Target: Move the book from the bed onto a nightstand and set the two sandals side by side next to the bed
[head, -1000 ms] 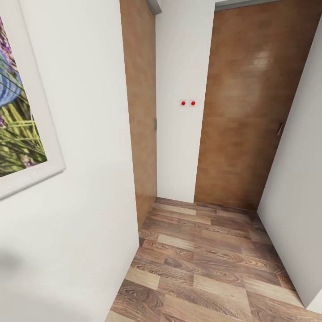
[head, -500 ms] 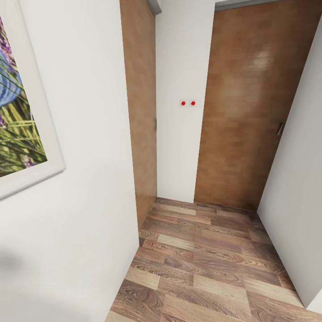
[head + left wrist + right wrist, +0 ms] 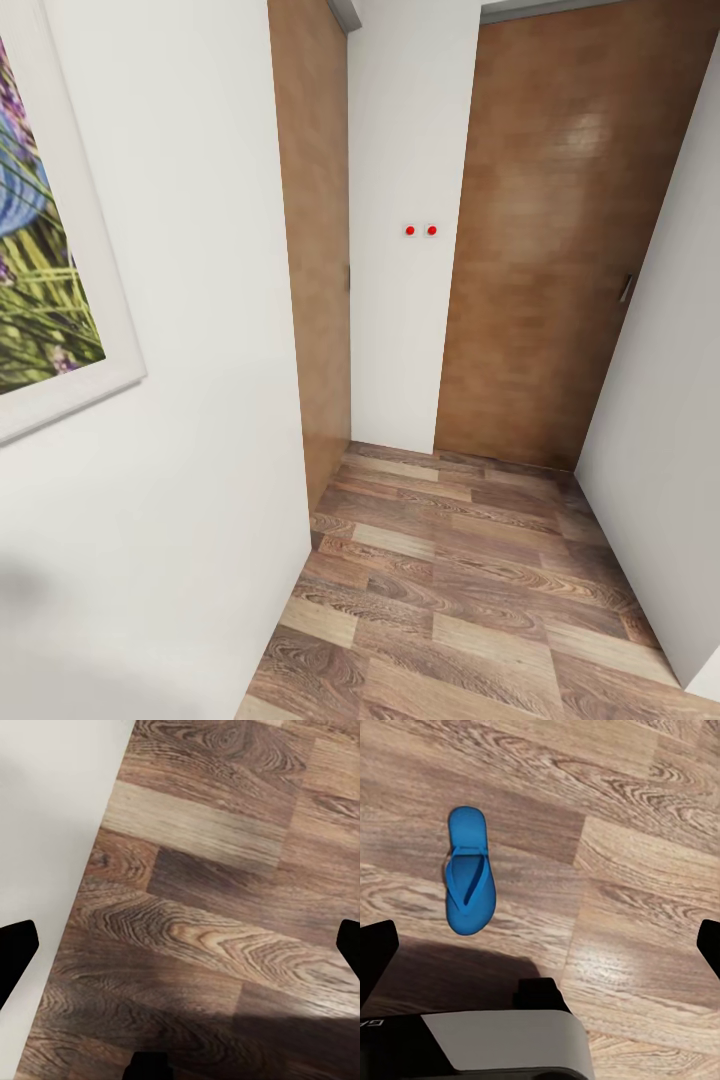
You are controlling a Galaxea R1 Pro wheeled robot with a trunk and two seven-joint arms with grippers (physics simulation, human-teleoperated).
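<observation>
- White walls [image 3: 200, 300] flank a narrow passage with a wood-plank floor [image 3: 450, 600].
- Two brown doors [image 3: 560, 250] stand at its far end, two red dots [image 3: 420, 230] on the wall between them.
- A framed lavender picture [image 3: 40, 250] hangs on the left wall.
- One blue sandal [image 3: 467, 871] lies flat on the floor under the right pincer [image 3: 540, 945], untouched.
- Both pincers, left [image 3: 180, 945] too, are spread wide and hold nothing.

Head cam: white wall [image 3: 200, 350] with framed lavender picture [image 3: 40, 250], two brown doors [image 3: 550, 250], red switch dots [image 3: 420, 230], wood-plank floor [image 3: 470, 590].
</observation>
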